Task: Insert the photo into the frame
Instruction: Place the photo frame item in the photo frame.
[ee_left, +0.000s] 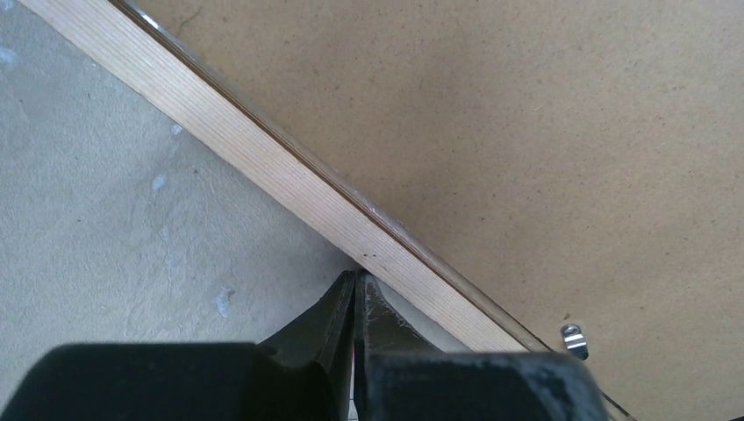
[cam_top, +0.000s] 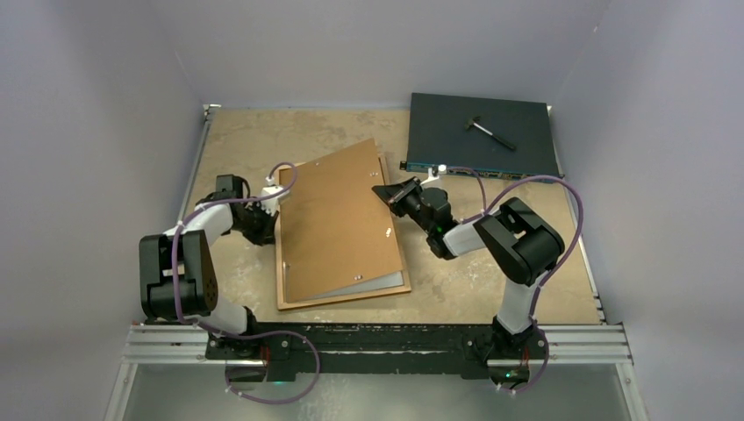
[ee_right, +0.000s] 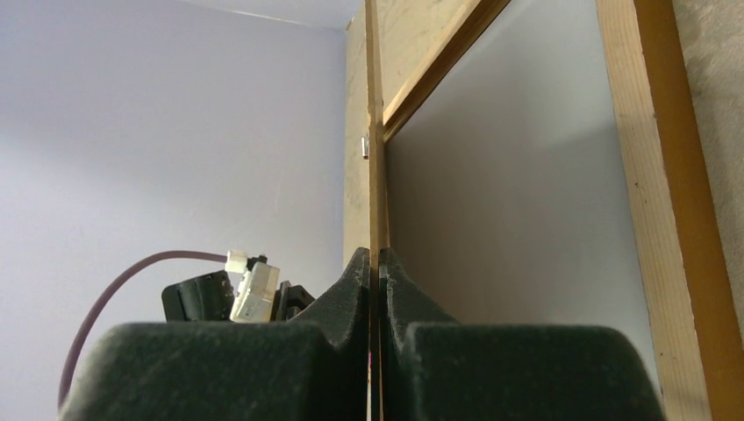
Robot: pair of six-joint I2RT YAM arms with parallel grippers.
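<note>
- Top view: the frame (cam_top: pixel 342 301) lies flat on the table (cam_top: pixel 246 140), between the two arms.
- The brown backing board (cam_top: pixel 338 219) rests slanted over it. Its right edge is raised and its left edge is low.
- The right gripper (cam_top: pixel 379 189) is at this raised right edge. The left gripper (cam_top: pixel 270 213) is at the left rail of the frame.
- A pale strip, the photo (cam_top: pixel 397 282), shows under the board near the frame's front right corner.
- A dark flat box (cam_top: pixel 482 136) lies at the far right of the table, with a small tool (cam_top: pixel 490 132) on top.
- Left wrist view: the fingers of the left gripper (ee_left: pixel 355 285) are pressed together with nothing between them. Their tips are just beside the outer side of the frame (ee_left: pixel 289 175), low over the table (ee_left: pixel 105 219).
- The backing board (ee_left: pixel 526 132) covers the frame here.
- Right wrist view: the right gripper (ee_right: pixel 375 259) is closed on the thin edge of the backing board (ee_right: pixel 355 175) and holds it up.
- Beneath, the photo (ee_right: pixel 509 202) lies inside the frame (ee_right: pixel 654 175), plain white back upward.
</note>
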